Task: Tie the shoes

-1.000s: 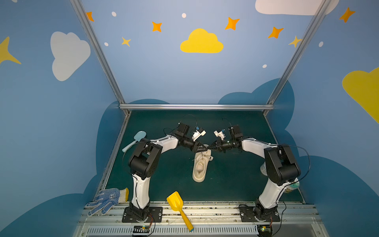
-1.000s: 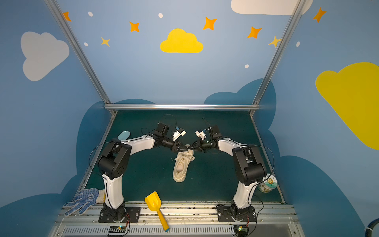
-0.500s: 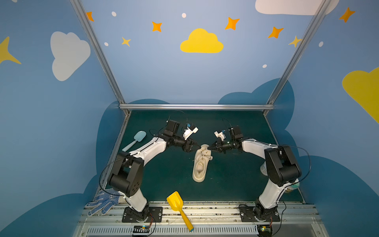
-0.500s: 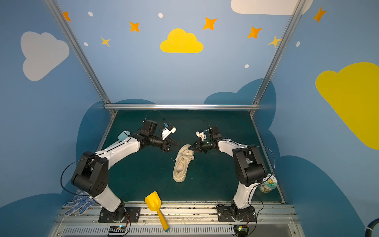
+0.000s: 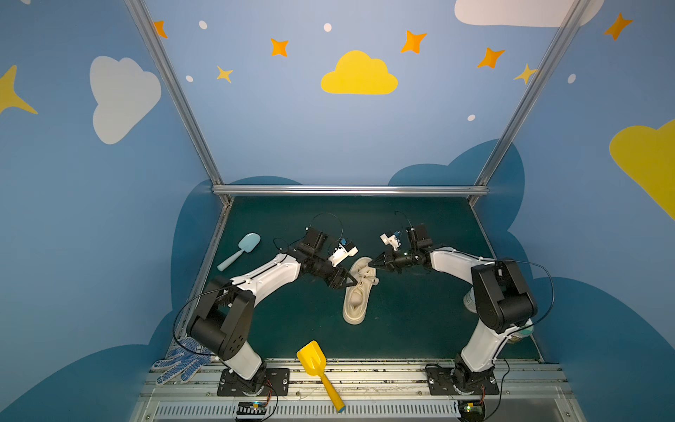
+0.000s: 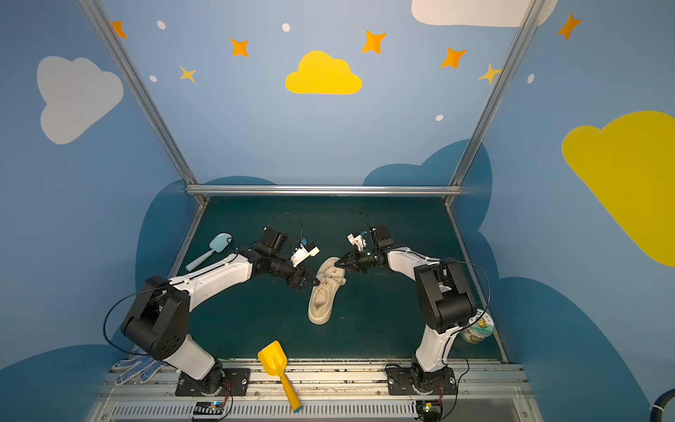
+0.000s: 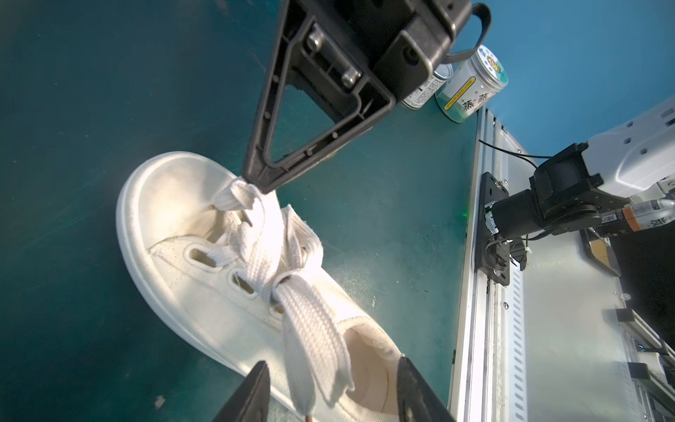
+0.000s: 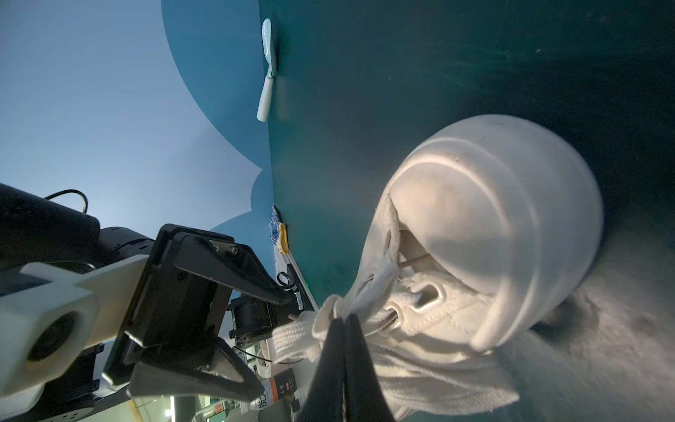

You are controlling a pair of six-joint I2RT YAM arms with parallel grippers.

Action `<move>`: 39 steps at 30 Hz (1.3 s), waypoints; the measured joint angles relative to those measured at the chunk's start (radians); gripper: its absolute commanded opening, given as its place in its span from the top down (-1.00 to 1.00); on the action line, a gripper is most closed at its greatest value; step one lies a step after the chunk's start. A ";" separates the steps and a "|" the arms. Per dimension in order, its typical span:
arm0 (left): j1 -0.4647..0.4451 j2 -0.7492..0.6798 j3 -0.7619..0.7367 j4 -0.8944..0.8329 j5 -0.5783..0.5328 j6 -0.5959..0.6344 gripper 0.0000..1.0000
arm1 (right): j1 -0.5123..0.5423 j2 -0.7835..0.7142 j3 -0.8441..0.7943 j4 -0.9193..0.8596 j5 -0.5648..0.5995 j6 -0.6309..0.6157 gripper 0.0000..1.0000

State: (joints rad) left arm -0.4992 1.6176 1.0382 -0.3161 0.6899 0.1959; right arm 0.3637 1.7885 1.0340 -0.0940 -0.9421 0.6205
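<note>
Plainly cream sneaker (image 5: 355, 305), thick sole (image 7: 126, 226), flat laces (image 7: 310, 329)

Sneaker (image 6: 320, 305): cream, mid-mat, toe toward the back wall.
Laces (image 6: 334, 278): bunched across the front half.
Right gripper (image 6: 339, 263): fingers pressed to a point at the laces near the toe.
Left gripper (image 6: 312, 283): over the sneaker's laces; jaws open.
Yellow shovel (image 6: 273, 362): front edge.
Blue scoop (image 6: 215, 248): far left.
Dotted glove (image 6: 135, 368): front-left corner.

Open mat (image 5: 420, 321) beside sneaker (image 5: 355, 305) heel; left pincer (image 5: 351, 283), right pincer (image 5: 373, 263) crowd laces (image 5: 369, 279).
</note>
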 measured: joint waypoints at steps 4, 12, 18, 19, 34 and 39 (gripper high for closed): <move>-0.018 0.006 0.000 -0.002 -0.022 0.001 0.30 | 0.000 0.000 0.000 0.000 0.001 0.000 1.00; -0.024 0.021 0.013 -0.011 -0.082 0.003 0.75 | 0.000 -0.016 0.000 -0.031 0.031 -0.008 1.00; -0.024 0.045 0.089 -0.059 -0.116 0.044 0.83 | 0.006 -0.099 -0.019 -0.057 0.114 -0.002 1.00; -0.024 0.051 0.105 -0.069 -0.121 0.055 0.84 | 0.007 -0.114 -0.026 -0.058 0.126 0.001 1.00; -0.013 0.171 0.340 -0.293 -0.206 0.214 0.87 | 0.024 -0.152 -0.031 -0.212 0.282 -0.049 1.00; -0.011 0.224 0.399 -0.348 -0.232 0.256 0.90 | 0.026 -0.166 -0.031 -0.251 0.326 -0.068 1.00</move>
State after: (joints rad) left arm -0.5106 1.8416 1.4368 -0.6636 0.4583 0.4519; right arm 0.3901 1.6230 1.0035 -0.3447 -0.6163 0.5529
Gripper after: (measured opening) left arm 0.057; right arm 0.050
